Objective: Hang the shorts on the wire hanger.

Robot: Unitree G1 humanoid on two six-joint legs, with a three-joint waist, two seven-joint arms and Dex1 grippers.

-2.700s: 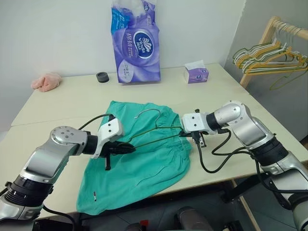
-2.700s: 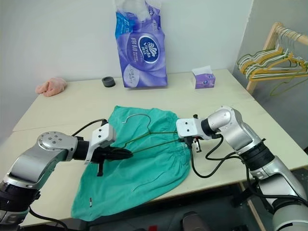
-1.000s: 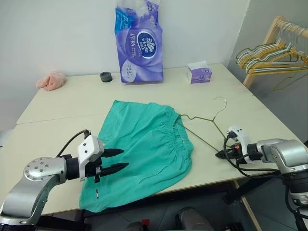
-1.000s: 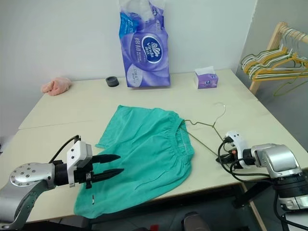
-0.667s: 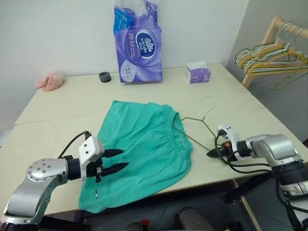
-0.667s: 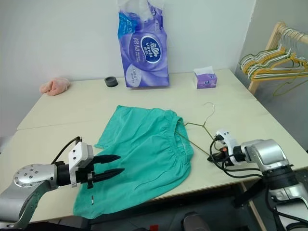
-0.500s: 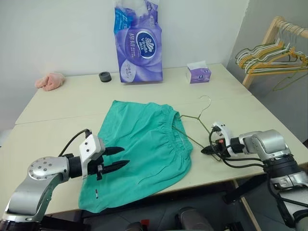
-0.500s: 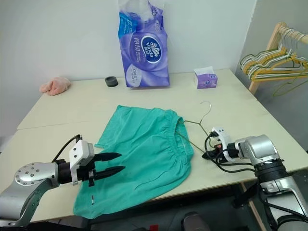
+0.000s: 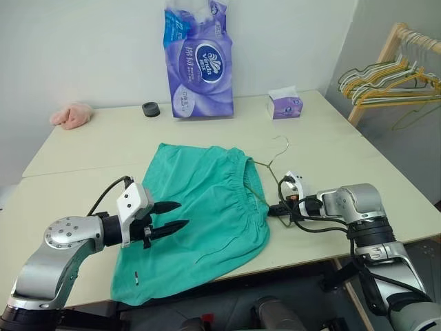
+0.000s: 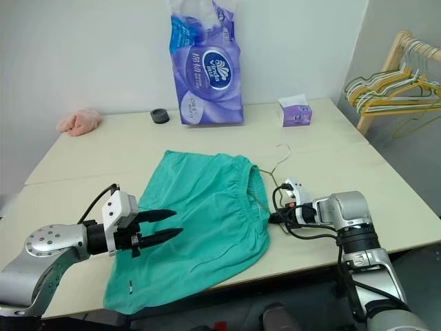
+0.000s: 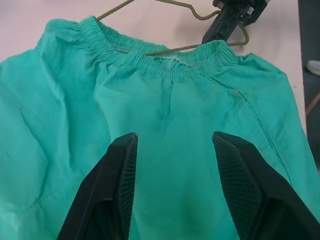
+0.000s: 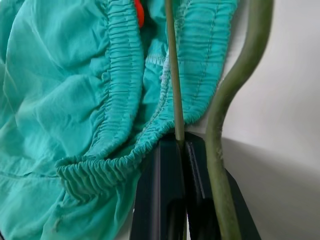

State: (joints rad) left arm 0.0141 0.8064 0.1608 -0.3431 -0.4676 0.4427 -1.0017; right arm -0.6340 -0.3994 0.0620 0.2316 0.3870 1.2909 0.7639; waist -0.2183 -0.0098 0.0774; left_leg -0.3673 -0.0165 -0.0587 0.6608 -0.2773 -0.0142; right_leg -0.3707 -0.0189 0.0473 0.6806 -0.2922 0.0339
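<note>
The teal-green shorts [image 9: 207, 207] lie flat on the table, elastic waistband toward my right arm. My right gripper [image 9: 273, 210] is shut on the wire hanger [image 9: 279, 153] right at the waistband. In the right wrist view its fingers [image 12: 167, 165] pinch a thin wire of the hanger [image 12: 173, 75] that runs over the gathered waistband [image 12: 117, 75]. The hook points away toward the back of the table. My left gripper [image 9: 176, 215] hovers open over the left half of the shorts [image 11: 170, 105], nothing between its fingers [image 11: 120, 175].
A tall purple tissue pack [image 9: 198, 62], a small tissue box [image 9: 284, 105], a black ring [image 9: 150, 109] and a pink cloth lump [image 9: 69, 115] sit along the back of the table. A wooden rack with several hangers [image 9: 393, 76] stands at the right.
My right gripper has carried the hanger leftward from the table's right side up to the shorts' waistband. My left gripper has opened over the shorts.
</note>
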